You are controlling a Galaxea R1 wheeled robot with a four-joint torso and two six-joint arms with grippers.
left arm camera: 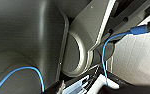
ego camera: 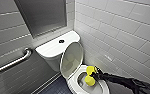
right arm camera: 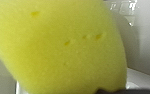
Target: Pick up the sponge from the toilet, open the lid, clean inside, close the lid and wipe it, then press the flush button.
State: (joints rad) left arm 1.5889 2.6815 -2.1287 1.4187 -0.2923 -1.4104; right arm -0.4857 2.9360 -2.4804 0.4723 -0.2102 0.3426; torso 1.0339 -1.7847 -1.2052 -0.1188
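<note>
Tiled wall (ego camera: 121,30) behind; sponge (ego camera: 89,80) pinched in right tool (ego camera: 93,75), over toilet bowl (ego camera: 72,83)

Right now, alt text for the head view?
The right pincer holds a yellow sponge over the open bowl of a white toilet, lid raised upright. A dark flush button sits on the tank; a metal grab bar runs along the left wall.

Glossy white tiled walls (ego camera: 121,27) meet in a corner. A metal grab bar (ego camera: 13,62) crosses the left one, lower than a grey panel (ego camera: 42,15). Dark floor (ego camera: 54,87).
</note>
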